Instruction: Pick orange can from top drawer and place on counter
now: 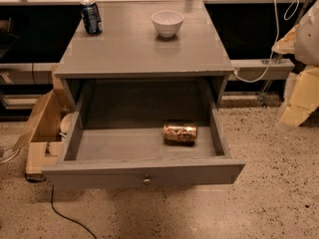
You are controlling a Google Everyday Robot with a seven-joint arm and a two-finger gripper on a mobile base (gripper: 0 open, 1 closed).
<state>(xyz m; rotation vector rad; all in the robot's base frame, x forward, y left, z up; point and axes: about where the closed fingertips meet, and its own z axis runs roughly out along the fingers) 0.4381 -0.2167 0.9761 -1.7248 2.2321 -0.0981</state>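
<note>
The orange can (180, 133) lies on its side inside the open top drawer (144, 172), towards the right of the drawer floor. The drawer is pulled fully out, with its small round knob at the front middle. The counter (134, 49) is the flat grey top of the cabinet behind and above the drawer. My gripper (300, 101) hangs at the right edge of the view, pale and yellowish, level with the drawer and well to the right of the can, touching nothing.
A dark blue can (91, 17) stands at the counter's back left and a white bowl (167, 23) at its back middle. An open cardboard box (42, 128) sits on the floor left of the cabinet. A white cable (271, 44) hangs at the right.
</note>
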